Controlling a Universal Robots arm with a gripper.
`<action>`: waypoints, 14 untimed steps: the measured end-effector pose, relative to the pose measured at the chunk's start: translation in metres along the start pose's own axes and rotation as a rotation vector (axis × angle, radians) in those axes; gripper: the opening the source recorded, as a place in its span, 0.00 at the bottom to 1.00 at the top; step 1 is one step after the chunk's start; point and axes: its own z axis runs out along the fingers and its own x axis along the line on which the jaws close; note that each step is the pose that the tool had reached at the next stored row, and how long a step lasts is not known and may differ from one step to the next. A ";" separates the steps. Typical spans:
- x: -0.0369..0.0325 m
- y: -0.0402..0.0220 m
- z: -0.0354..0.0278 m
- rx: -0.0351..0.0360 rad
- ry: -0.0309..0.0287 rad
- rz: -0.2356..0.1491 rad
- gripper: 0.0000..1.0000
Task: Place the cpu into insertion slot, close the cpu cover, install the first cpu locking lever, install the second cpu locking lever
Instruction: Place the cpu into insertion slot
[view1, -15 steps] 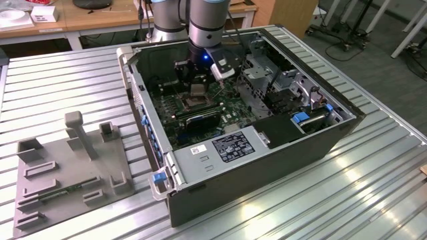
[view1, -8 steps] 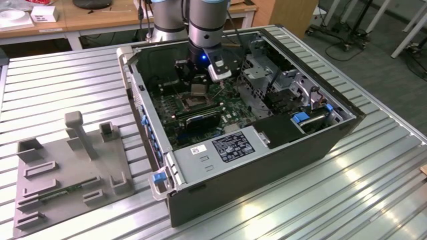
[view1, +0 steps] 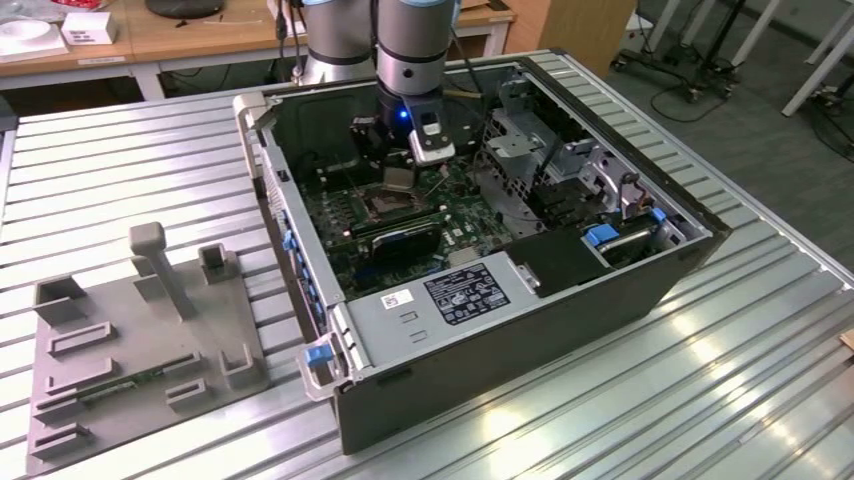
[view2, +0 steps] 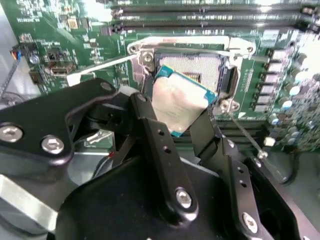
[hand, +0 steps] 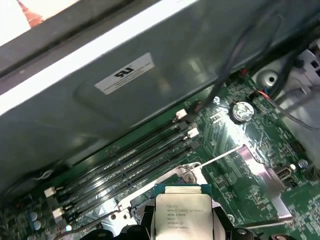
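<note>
Claw (view1: 400, 172) is gripping the cpu (view1: 396, 180), hanging inside the open computer case (view1: 534, 330).

Exterior view: the chip is hovering just above the insertion slot (view1: 387, 208) on the green motherboard (view1: 461, 215). It's sitting slightly toward the arm's side of the slot and isn't seated.

Second wrist view: black fingers (view2: 150, 130) are pinching the chip by two opposite edges. The chip is overlapping the slot's near rim, and the slot's pin field is showing uncovered just beyond it. Its edges are looking skewed against the silver rim, so I'm judging it as not yet squared to the socket.

First wrist view: the chip is sitting between the fingers, flat face to the camera, with the long memory slots (hand: 135, 160) running just past it.
</note>
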 end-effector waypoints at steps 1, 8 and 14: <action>0.0000 0.0000 0.0000 0.0000 0.0000 0.000 0.54; 0.0047 -0.0029 -0.0003 -0.0002 -0.0004 0.000 0.54; 0.0071 -0.0044 0.0000 -0.0013 -0.0091 0.063 0.54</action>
